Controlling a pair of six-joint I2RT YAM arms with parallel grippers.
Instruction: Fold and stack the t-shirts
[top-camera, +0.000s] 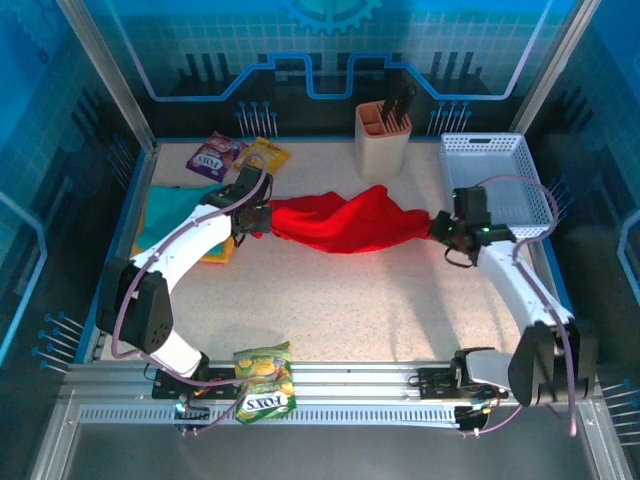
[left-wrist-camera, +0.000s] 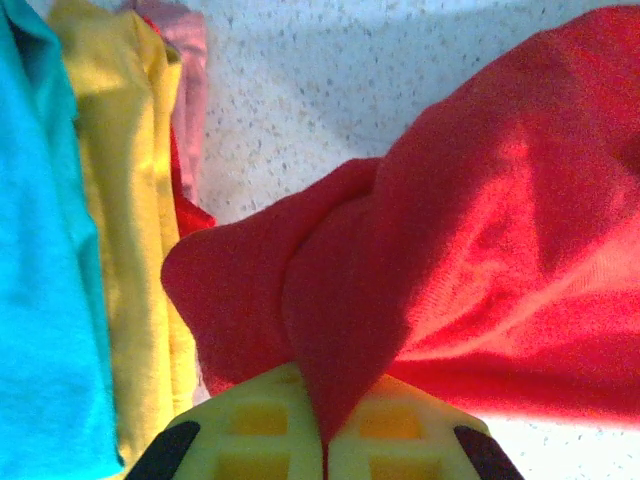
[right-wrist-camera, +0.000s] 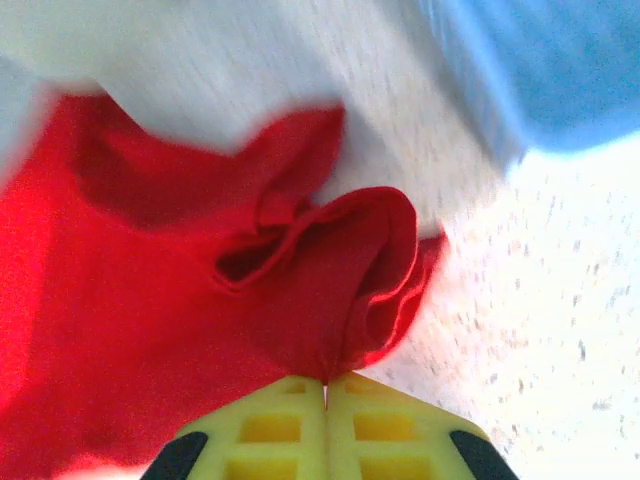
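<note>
Top external is showing left gripper (top-camera: 262, 218) and right gripper (top-camera: 437, 227) clamping the red shirt's (top-camera: 345, 222) ends; right's seemingly thin bite is risking slipping.

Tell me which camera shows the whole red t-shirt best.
Top external: the red t-shirt spans end to end from the left gripper to the right gripper. Each wrist view gives a close-up of one bunched end pinched in its gripper.

Top camera looks down from high behind the near edge over the whole table (top-camera: 400, 295), both wrist cameras pressed close on the same red t-shirt (top-camera: 345, 222) it sees.
</note>
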